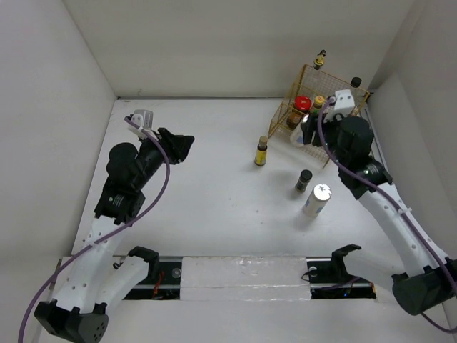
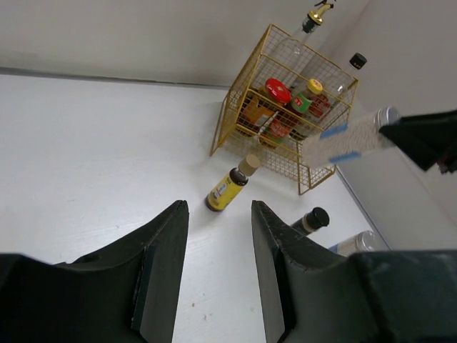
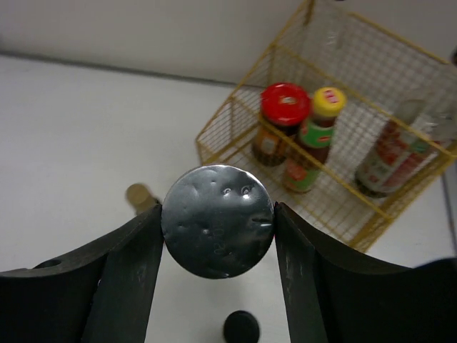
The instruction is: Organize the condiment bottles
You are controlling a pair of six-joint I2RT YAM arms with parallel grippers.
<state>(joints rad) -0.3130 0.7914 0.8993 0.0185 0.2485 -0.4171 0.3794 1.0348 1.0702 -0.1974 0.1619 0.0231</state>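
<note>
My right gripper [image 3: 218, 236] is shut on a white condiment bottle with a silver cap [image 3: 218, 220], held lying sideways in the air just in front of the gold wire basket [image 1: 298, 80]; the left wrist view shows this bottle [image 2: 350, 139] off the table. Inside the basket stand a red-capped jar [image 3: 283, 123], a yellow-capped bottle [image 3: 318, 136] and a clear bottle with a red label [image 3: 396, 153]. On the table stand a brown yellow-labelled bottle [image 1: 262, 151], a small black-capped bottle [image 1: 303, 180] and a silver-capped white jar [image 1: 317, 199]. My left gripper [image 1: 184, 145] hangs open and empty at the left.
A tall clear bottle with a gold pourer [image 1: 321, 56] and a black-capped bottle [image 1: 355, 82] rise from the basket's back. White walls close in the table on the left, back and right. The basket sits in the far right corner.
</note>
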